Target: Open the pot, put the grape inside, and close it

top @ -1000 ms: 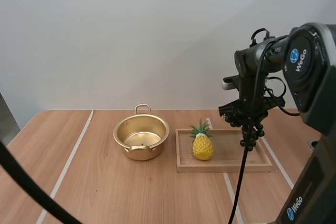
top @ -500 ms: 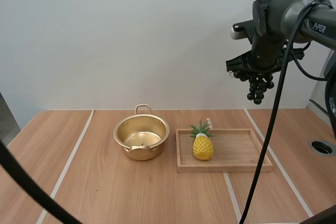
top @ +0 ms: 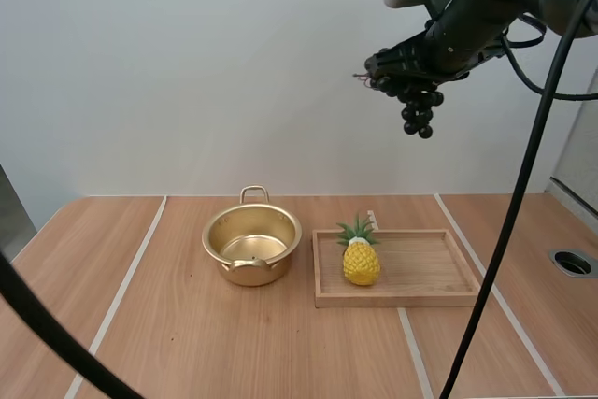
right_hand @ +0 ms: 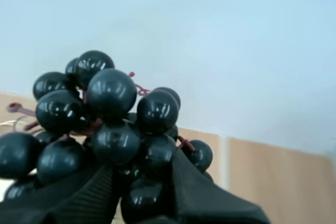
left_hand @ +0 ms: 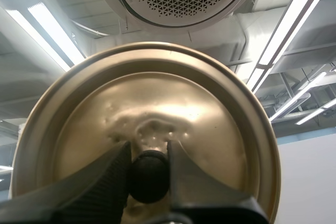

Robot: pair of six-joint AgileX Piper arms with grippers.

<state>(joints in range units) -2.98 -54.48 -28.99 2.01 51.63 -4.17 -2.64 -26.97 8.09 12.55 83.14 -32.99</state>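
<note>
Grapes (right_hand: 112,96) sit pinched between the two black fingers of the right gripper (right_hand: 139,184). The tips close on the upper berries, and the rest of the dark bunch bulges past them. From above, the cluster dangles freely beneath those jaws, probably so it can drop off cleanly once they part. The left gripper (left_hand: 148,153) is narrowed onto the black knob (left_hand: 149,178) of the golden lid (left_hand: 210,129). The lid's knobbed face is turned back toward the fingers and its full round rim shows around them. Holding it away like this, I judge, is what leaves the pot's mouth free.

Far below the right jaws lies the wooden tray (top: 392,298), with a toy pineapple (top: 361,259) standing at the end nearer the pot. The pot (top: 252,242) is lower again and off to the robot's left of the jaws. It is uncovered and looks empty, just beside the tray's short edge; I cannot tell whether they touch.

The lid is off and the grapes are lifted, so what remains is the carry, the drop and the closing. There is plenty of open air around the hanging bunch. A slanting descent would pass over the pineapple's leaves, so it looks safer to move across while high and lower only above the pot. The pot's mouth looks wider than the bunch, but the far loop handle and the rim are edges the lowest berries might catch. The table (top: 168,343) is bare on the pot's far side.
</note>
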